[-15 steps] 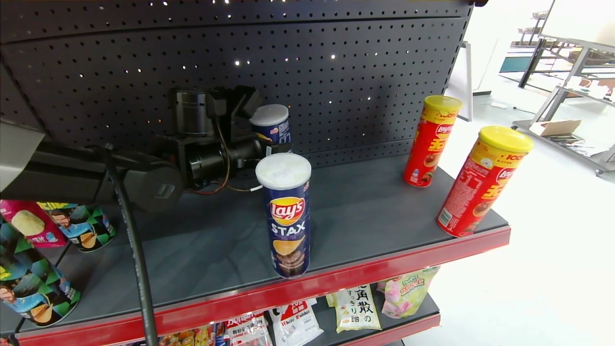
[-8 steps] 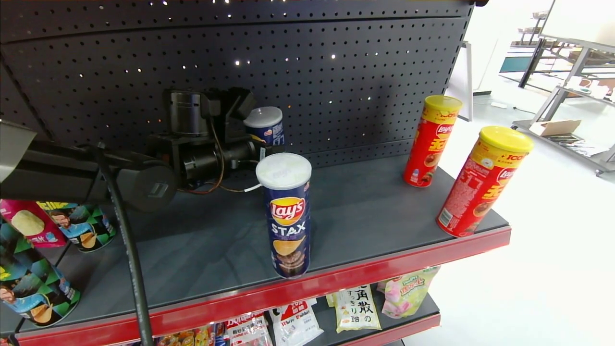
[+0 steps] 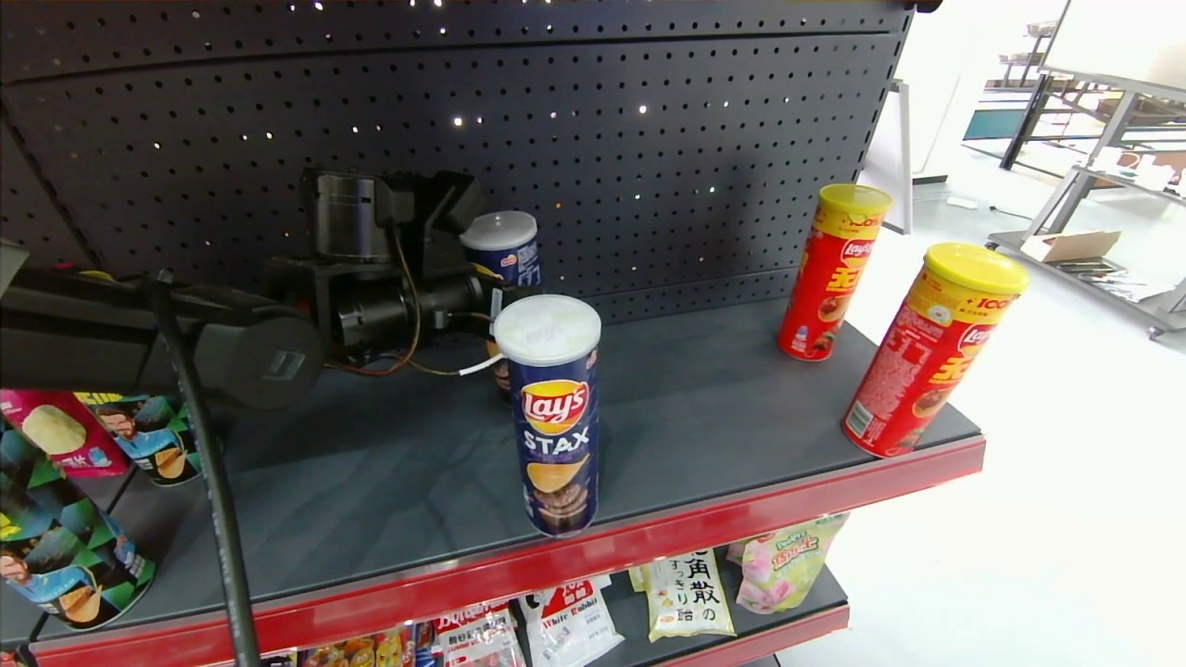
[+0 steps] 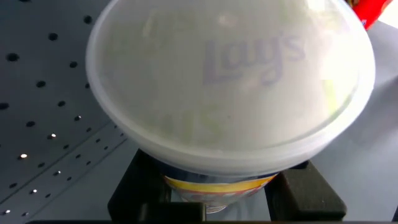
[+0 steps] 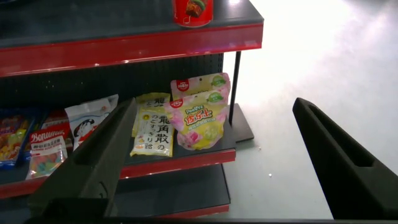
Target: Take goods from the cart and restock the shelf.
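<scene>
Left end effector (image 3: 486, 298), clamped on a blue chip can (image 3: 502, 252), is sliding leftward and lower by the pegboard (image 3: 649, 167). A wobble could topple the front can (image 3: 554, 417) just beside it, off the shelf (image 3: 704, 408) lip. Bare shelf is lying open toward the red cans (image 3: 831, 270). Right end effector (image 5: 214, 104) is gaping wide, empty.

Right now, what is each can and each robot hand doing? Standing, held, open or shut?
back blue can: upright, lid on, held by the left gripper.
front blue can: standing at the shelf's front edge, lid on, nothing touching it.
far red can: standing, yellow lid on.
near red can: standing, yellow lid on.
left gripper: shut on the back blue can.
right gripper: open, empty.
</scene>
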